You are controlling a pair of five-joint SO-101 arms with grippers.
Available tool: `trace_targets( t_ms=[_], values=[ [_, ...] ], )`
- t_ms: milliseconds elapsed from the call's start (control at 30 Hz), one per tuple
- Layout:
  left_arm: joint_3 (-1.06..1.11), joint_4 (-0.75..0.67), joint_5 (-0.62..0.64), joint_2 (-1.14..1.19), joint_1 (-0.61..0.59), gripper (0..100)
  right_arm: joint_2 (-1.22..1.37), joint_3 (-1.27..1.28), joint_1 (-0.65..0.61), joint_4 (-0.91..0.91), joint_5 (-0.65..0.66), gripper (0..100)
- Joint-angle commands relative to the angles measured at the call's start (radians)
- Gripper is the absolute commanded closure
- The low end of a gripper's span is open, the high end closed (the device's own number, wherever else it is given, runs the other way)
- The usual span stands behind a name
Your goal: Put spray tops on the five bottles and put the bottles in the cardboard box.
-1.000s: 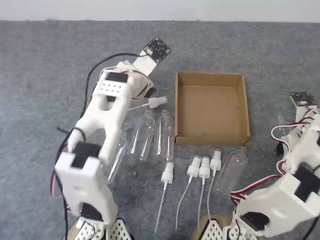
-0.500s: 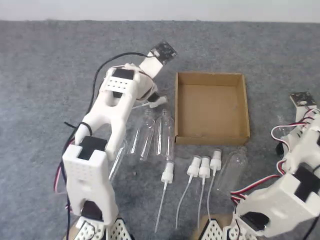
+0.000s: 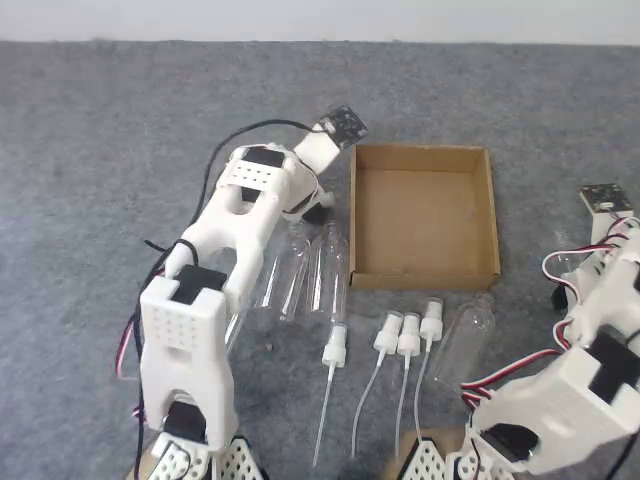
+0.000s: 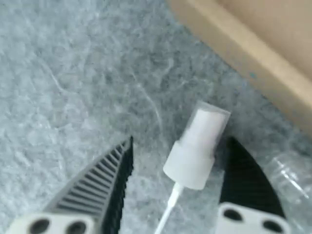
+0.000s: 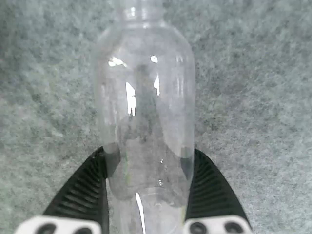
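My left gripper (image 4: 179,144) is open, low over the carpet beside the cardboard box (image 3: 352,215), its fingers on either side of a white spray top (image 4: 197,146) lying there. From the high view this gripper (image 3: 315,205) sits at the box's left wall. My right gripper (image 5: 148,156) is shut on a clear bottle (image 5: 146,97), with a finger against each side of its body. Three bare bottles (image 3: 328,265) lie left of the box and one more bottle (image 3: 468,335) lies in front of it. Several spray tops (image 3: 409,335) with long tubes lie in a row in front.
The box wall (image 4: 253,53) runs close by the left gripper. The box is open-topped with nothing inside. The right arm (image 3: 600,300) stands at the table's right edge. Grey carpet covers the table, and both arm bases stand at the front.
The left arm has swung right toward the box, and its gripper now covers the spray top that earlier lay beside it. The right arm has not moved.
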Motion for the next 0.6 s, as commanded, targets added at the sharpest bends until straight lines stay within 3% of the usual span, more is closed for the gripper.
trace_targets(
  t_ms=[0,267,567],
  values=[
    [-0.065,-0.029,-0.014,-0.008,-0.008,77,-0.002,-0.026,-0.010,0.018,-0.009,99.0],
    [-0.061,-0.012,-0.012,-0.009,-0.014,96,-0.002,-0.026,-0.008,0.018,-0.009,99.0],
    [-0.176,0.201,0.069,-0.100,-0.100,98,-0.002,-0.026,-0.007,0.018,-0.009,98.9]
  ],
)
